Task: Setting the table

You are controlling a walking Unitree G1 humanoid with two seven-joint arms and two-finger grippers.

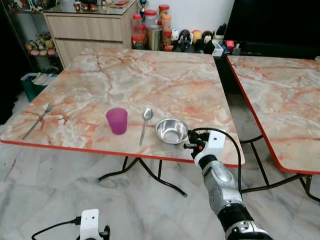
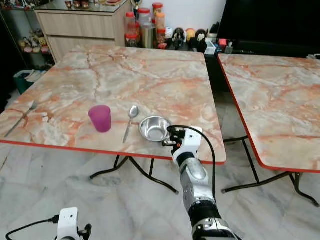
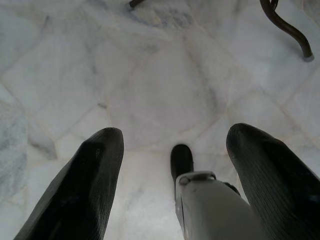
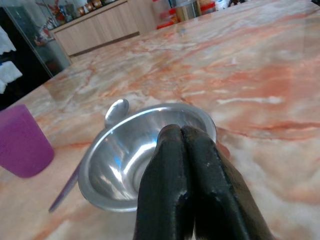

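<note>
One bowl (image 1: 171, 131), one spoon (image 1: 145, 124), one cup (image 1: 117, 120), one fork (image 1: 37, 121); right gripper (image 4: 181, 145) jaws pressed together.

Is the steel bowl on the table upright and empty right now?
Yes. The steel bowl sits upright with its opening up, and its shiny inside holds nothing. The right gripper, fingers pressed together, is at its near rim.
</note>
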